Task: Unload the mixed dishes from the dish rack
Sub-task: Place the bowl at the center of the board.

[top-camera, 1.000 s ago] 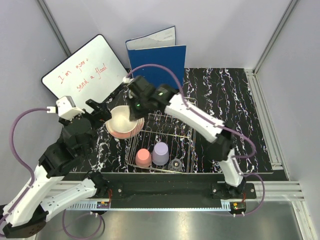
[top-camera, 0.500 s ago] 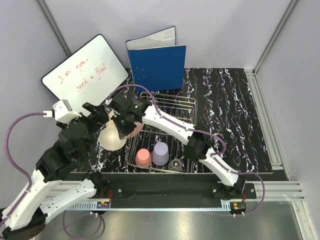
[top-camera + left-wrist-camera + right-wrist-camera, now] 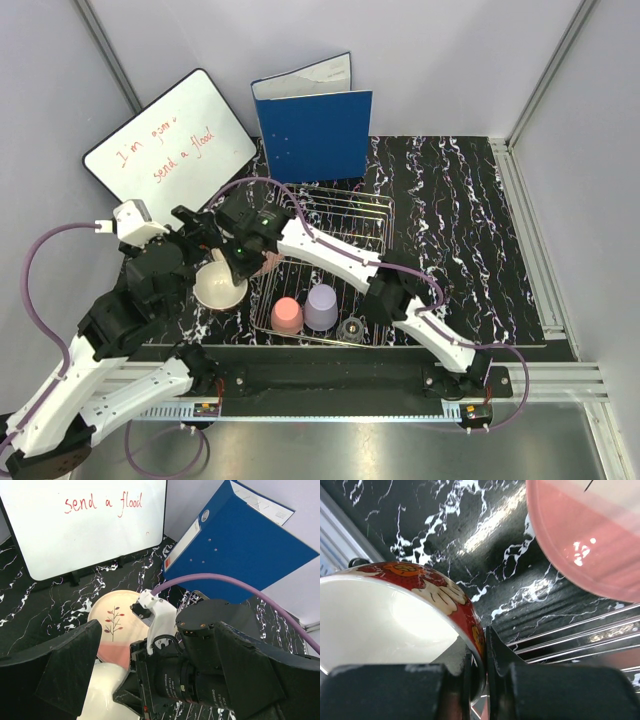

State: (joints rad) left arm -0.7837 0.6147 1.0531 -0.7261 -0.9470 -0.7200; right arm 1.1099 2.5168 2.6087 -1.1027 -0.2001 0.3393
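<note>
Dish rack point(image 3: 340, 245): on the black table, with the pink cup point(image 3: 287, 314) and lavender cup point(image 3: 321, 305) inside.
Red bowl point(image 3: 220, 287): just left of the rack, its rim pinched by the right gripper point(image 3: 481, 645).
Left gripper point(image 3: 157, 630): jaws spread wide, holding nothing.

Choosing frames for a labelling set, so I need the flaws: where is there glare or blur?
Right wrist view: bright glare spots on the pink plate and a sheen streak across the marble table; the right pincer clamping the red bowl is too close, soft. Left wrist view: whiteboard writing crisp, near black fingers slightly soft. Top external view: evenly lit, sharp.
</note>
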